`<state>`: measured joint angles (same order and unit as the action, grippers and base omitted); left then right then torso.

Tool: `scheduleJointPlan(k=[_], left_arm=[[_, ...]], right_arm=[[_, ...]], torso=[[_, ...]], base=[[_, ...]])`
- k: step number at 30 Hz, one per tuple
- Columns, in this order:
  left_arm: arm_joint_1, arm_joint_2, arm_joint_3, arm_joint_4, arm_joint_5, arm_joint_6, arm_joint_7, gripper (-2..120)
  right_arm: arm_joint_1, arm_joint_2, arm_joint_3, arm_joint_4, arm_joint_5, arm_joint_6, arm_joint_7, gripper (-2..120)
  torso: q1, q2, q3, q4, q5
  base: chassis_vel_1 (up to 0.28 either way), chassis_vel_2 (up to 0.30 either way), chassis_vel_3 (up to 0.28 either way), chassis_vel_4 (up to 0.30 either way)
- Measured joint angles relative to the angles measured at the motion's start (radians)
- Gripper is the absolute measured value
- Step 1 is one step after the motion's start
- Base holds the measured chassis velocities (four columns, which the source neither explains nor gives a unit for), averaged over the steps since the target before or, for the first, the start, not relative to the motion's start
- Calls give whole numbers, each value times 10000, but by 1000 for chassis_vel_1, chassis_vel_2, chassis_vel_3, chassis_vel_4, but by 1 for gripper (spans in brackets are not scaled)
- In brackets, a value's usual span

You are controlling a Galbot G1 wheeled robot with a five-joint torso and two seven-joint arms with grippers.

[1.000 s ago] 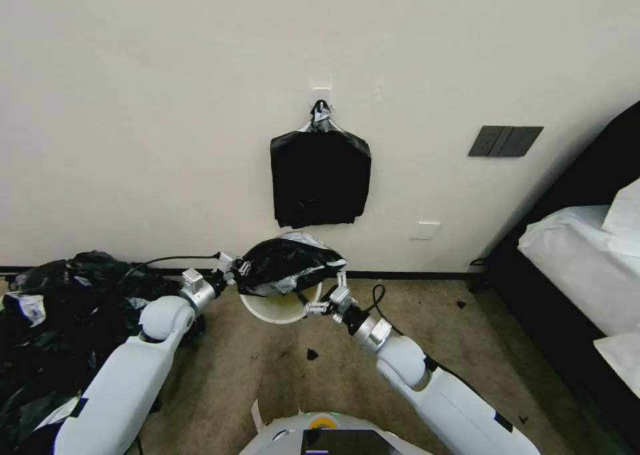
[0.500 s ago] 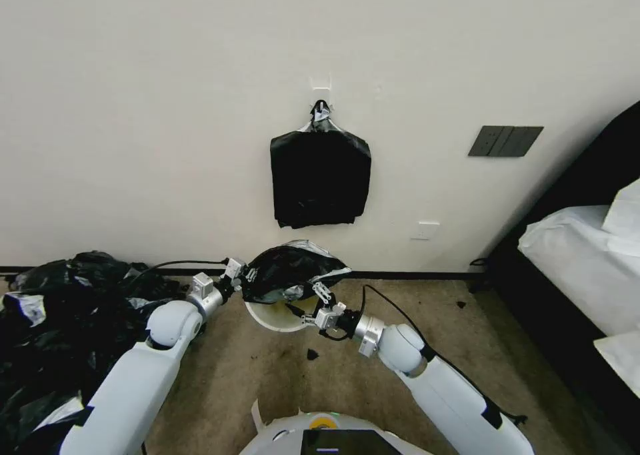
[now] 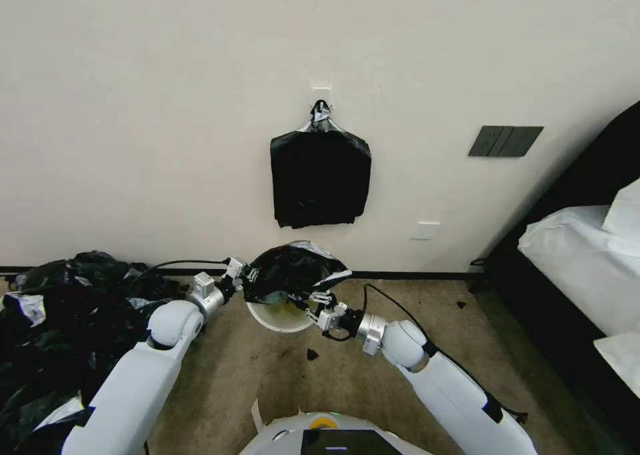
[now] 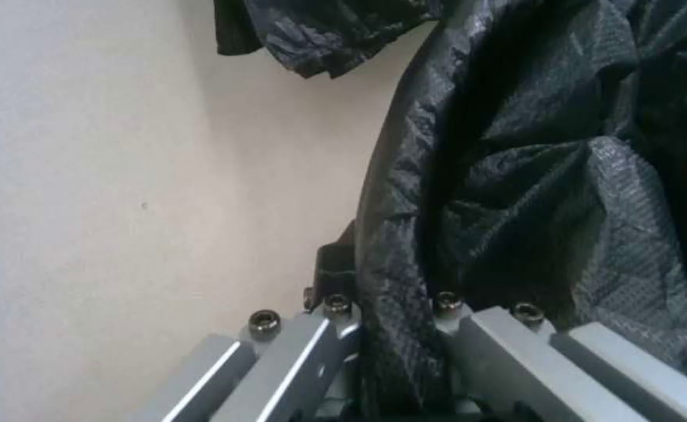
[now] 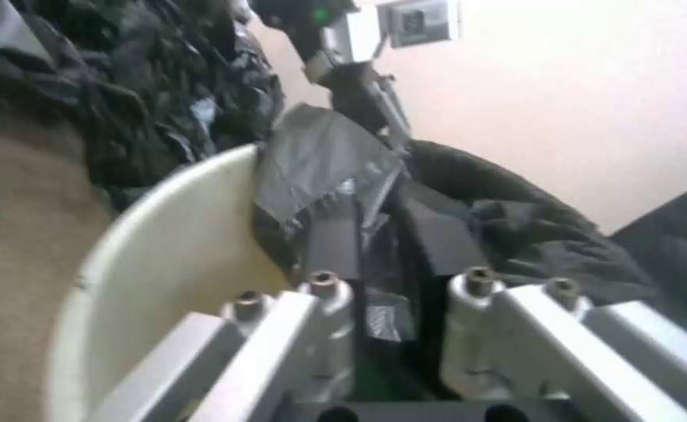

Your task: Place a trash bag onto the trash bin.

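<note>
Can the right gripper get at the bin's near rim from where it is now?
Probably yes: the right gripper sits at the trash bin's bare near rim, though it looks shut on the trash bag.

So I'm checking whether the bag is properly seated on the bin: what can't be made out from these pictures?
- Head view: the far rim of the trash bin is covered by the trash bag, so the fit there is unknown.
- Left wrist view: the left gripper is shut on film; the bin is hidden behind the bag.
- Right wrist view: the right gripper is pinching film that hides the bin's inside.
</note>
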<state>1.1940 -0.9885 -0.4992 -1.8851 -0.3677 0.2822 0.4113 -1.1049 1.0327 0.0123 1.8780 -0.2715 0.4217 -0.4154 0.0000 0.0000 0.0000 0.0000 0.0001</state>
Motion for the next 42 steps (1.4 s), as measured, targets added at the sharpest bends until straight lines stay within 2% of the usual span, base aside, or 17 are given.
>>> scheduleJointPlan(k=[2,8,11,16,20,27,34,42], left_arm=[[-3,-5,-6,0,-154,57,-4,1],[13,49,-95,-8,-434,100,-6,1],[13,94,-203,-70,-744,162,-4,1],[7,139,-269,-149,-1097,234,-29,1],[42,120,-280,-260,-1403,251,-115,1],[67,48,-345,-379,-1912,357,-259,1],[183,-27,-475,-620,-2288,482,-318,1],[246,-82,-639,-626,-2339,482,-302,1]], right_arm=[[-88,-104,-1,-2,563,77,-323,0],[-253,-332,-3,-104,1903,140,-1140,0],[-344,-376,98,-221,2486,144,-2134,0],[-544,-326,86,-368,2751,188,-3086,0],[-770,-90,-33,-575,2760,385,-3436,0],[-823,249,120,-1177,2108,818,-3451,0],[-319,958,891,-2341,70,1828,-2732,0],[45,1178,1775,-3288,-833,2412,-1971,0]], torso=[[0,0,0,0,-1],[0,0,0,-1,0],[0,0,0,0,0],[0,0,0,0,-1],[0,0,0,0,0],[0,0,0,0,-1],[0,0,0,1,1],[0,0,0,1,-1]], base=[[0,0,0,0],[0,0,0,0],[0,0,0,0],[0,0,0,0],[0,0,0,0],[0,0,0,0],[0,0,0,0],[0,0,0,0]])
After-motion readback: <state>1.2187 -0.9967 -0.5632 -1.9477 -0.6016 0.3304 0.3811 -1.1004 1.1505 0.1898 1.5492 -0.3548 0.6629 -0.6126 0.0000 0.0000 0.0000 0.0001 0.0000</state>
